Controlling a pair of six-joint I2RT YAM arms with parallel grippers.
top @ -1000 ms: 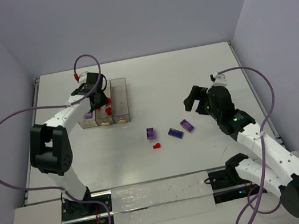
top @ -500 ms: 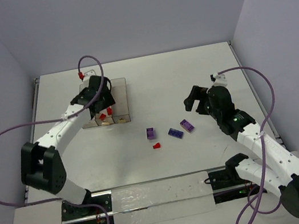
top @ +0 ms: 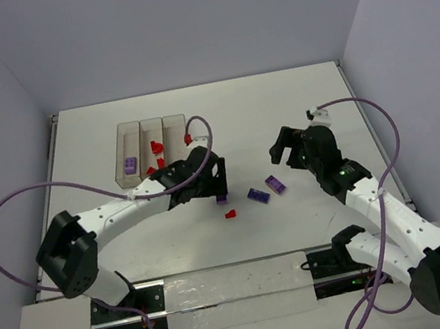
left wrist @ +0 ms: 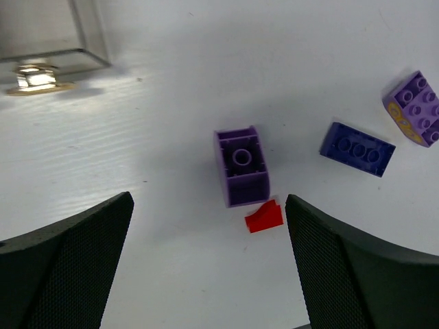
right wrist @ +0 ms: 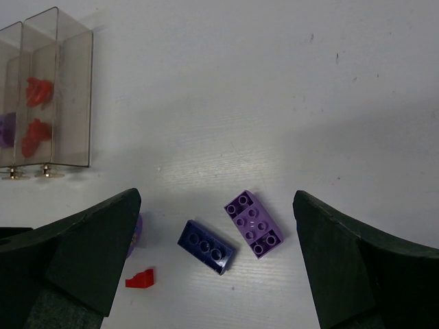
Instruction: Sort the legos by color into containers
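Note:
Three joined translucent containers stand at the back left. The left one holds a purple brick and the middle one holds red bits. No pale yellow piece shows. On the table lie a purple brick, a red wedge, a dark blue brick and a light purple brick. My left gripper is open and empty, hovering just above the purple brick and red wedge. My right gripper is open and empty, held above the two bricks to the right.
The loose bricks lie in a cluster mid-table, between the two grippers. The right container looks empty. The left arm stretches from its base across to the table's middle, in front of the containers.
My left gripper has left the containers and swung right and nearer, over the loose bricks. The right arm has barely moved.

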